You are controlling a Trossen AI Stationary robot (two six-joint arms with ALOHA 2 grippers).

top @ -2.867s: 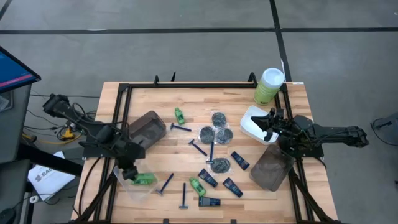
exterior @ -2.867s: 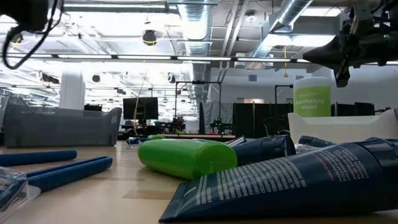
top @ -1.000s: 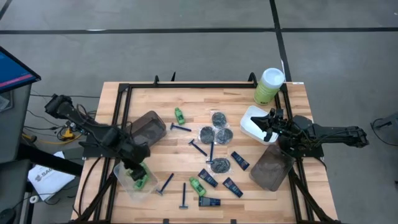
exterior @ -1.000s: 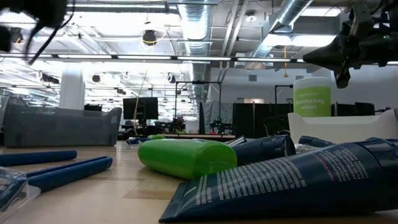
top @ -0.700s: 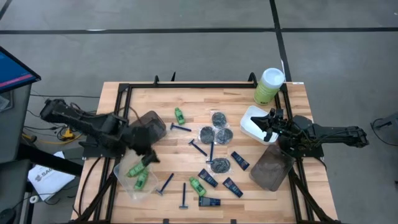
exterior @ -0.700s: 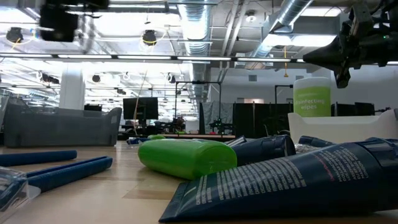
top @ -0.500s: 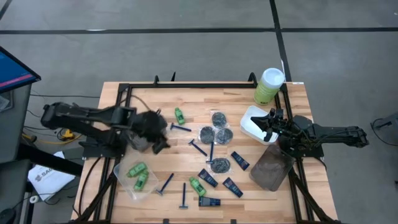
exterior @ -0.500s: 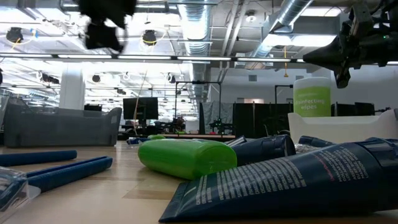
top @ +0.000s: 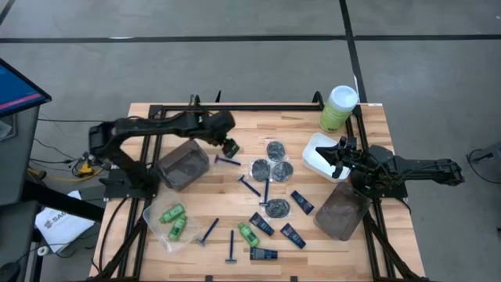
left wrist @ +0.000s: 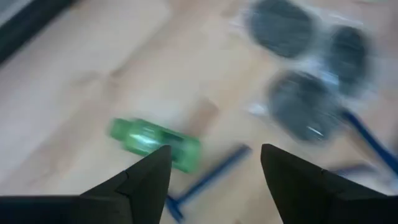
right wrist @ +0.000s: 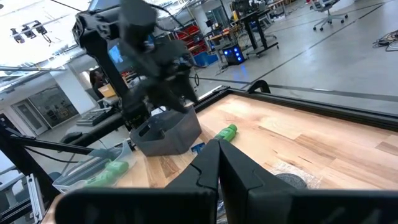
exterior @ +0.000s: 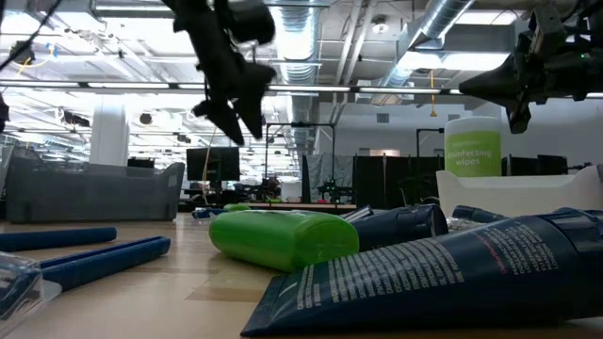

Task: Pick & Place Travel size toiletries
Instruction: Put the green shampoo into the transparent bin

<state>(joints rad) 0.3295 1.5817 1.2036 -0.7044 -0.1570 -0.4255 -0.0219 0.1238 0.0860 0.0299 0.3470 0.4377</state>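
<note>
Many small toiletries scattered across the middle of the wooden tabletop (top: 297,121). Left gripper (top: 230,146) above the far-left part, fingers spread and empty, over a green mini bottle (left wrist: 155,144) lying beside a blue-handled razor (left wrist: 208,179). Probably light, smooth, hard plastic, rounded and apt to roll: best pinched across the middle of the body. Close by, three dark round flat items in clear plastic wrappers, thin and hard to lift from the wood. Two more green bottles (top: 174,221) already in a clear tub (top: 154,233) near the left front corner. Right gripper (top: 338,159) waiting at the right edge over a white tub (top: 315,148), fingers pressed together.
</note>
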